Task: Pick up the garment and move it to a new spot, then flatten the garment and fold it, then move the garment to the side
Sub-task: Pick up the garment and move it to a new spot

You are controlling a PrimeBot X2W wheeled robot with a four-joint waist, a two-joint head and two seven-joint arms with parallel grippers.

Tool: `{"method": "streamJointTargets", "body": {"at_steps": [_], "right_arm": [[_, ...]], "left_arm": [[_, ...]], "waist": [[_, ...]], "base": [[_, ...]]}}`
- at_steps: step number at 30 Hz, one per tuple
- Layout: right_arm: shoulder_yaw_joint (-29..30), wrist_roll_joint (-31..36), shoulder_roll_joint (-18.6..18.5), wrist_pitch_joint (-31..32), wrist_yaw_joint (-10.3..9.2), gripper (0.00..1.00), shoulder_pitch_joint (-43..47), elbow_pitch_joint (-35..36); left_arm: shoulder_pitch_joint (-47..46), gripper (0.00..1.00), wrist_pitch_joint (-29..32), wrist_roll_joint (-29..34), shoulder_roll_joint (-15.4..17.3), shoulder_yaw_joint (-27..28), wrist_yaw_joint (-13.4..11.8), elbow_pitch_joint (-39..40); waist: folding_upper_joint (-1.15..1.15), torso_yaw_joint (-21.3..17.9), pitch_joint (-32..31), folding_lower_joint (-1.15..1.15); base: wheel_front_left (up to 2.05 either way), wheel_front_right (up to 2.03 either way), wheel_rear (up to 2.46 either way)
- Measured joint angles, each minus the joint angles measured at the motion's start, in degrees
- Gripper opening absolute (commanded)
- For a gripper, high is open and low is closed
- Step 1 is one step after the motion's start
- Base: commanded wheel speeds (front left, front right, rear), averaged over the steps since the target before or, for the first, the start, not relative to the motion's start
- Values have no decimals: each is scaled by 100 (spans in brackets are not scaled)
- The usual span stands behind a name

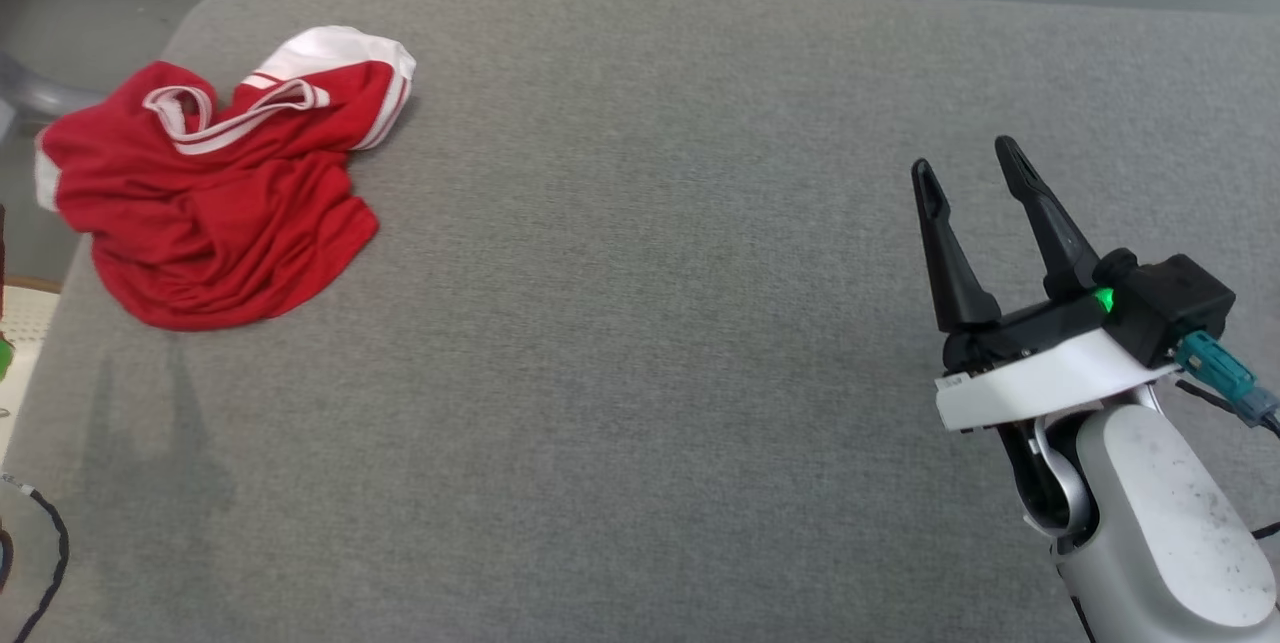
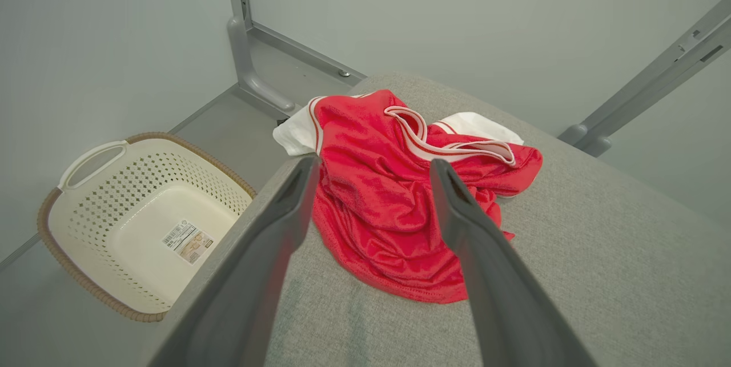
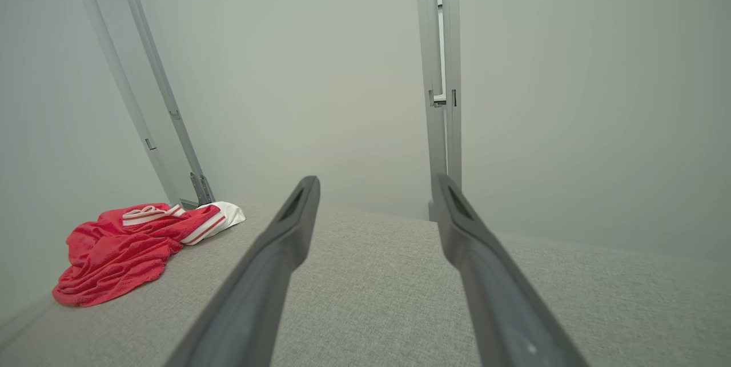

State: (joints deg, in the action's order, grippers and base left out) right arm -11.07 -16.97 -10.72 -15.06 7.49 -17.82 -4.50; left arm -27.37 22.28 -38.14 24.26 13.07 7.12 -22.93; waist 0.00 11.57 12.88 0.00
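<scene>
Since the red, white-trimmed garment (image 1: 215,203) lies crumpled in a heap at the far left corner of the grey tabletop (image 1: 640,373), a sleeve spilling over that corner's edge, I judge that no step is done: the pick-up, the move, the flattening, the fold and the setting aside are all left. The left pincer (image 2: 375,164) hovers above the tabletop's left edge, aimed at the heap, spread wide and holding nothing. The right pincer (image 1: 962,158) stands over the tabletop's right side, equally wide and empty. Counted: one garment, two pincers, one cream basket (image 2: 171,173) on the floor beside the tabletop's left edge.
</scene>
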Motion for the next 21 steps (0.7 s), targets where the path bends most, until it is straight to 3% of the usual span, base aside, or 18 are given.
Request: {"method": "streamJointTargets", "body": {"at_steps": [12,20,21], "right_arm": [[-26,-58,5,0,0,100,-409,391],[2,-60,12,0,0,100,-442,389],[1,-60,18,0,-1,100,-444,381]], "left_arm": [[-573,100,66,-593,311,-803,25,-1479],[-655,100,721,-1122,513,-1292,25,-2030],[-666,87,740,-1159,558,-1323,25,-2043]], "waist": [[0,-846,864,0],[0,-1230,1172,0],[0,-1263,1184,0]], "base": [[0,0,0],[0,0,0],[0,0,0]]}}
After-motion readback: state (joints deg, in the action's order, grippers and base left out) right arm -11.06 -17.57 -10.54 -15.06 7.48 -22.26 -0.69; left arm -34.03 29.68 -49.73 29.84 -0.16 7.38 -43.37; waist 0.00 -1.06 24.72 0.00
